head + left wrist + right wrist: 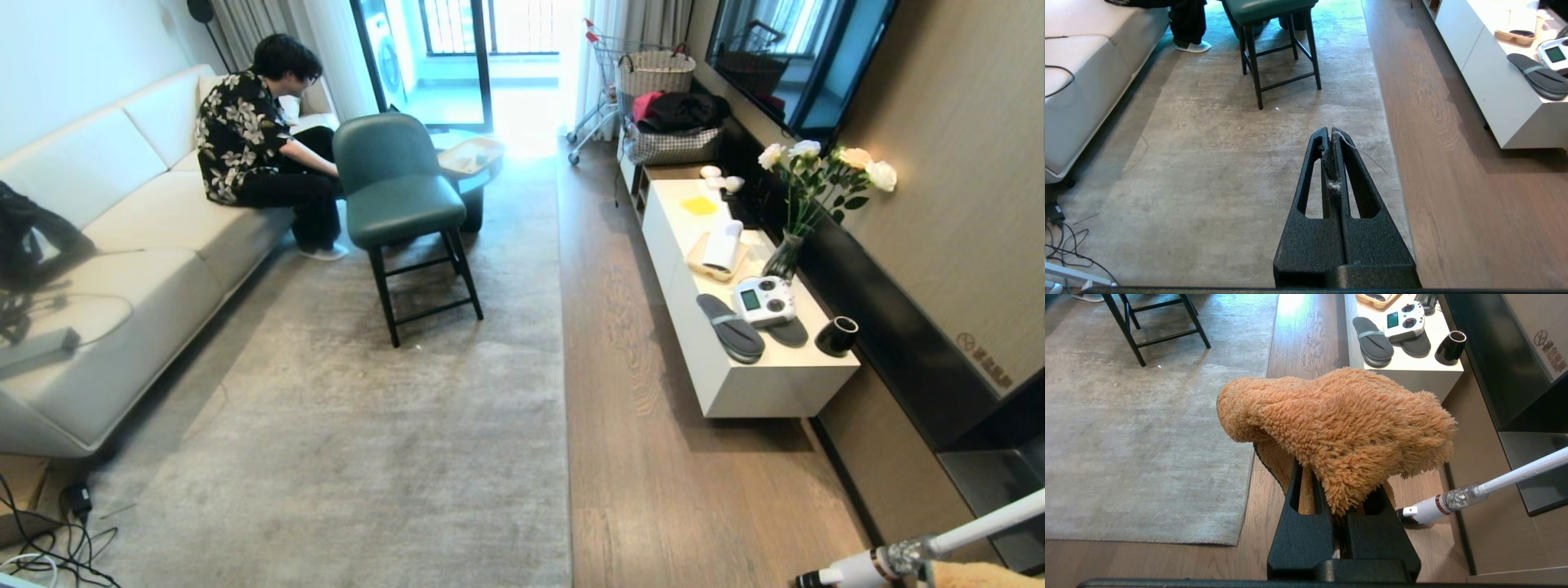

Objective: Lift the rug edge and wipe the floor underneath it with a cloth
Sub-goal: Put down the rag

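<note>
Living room, wood-plank floor (653, 457) beside a large grey rug. Rug edge (1251, 486) lies flat, not lifted; no wiping visible yet. Right gripper (1337, 510) clamped on the orange cloth (1339, 424), which drapes over its fingers, rug border just beside and below. Left gripper (1331, 134) hangs over the rug, jaws together (lint caught between them). Lift and wipe both remain.
</note>
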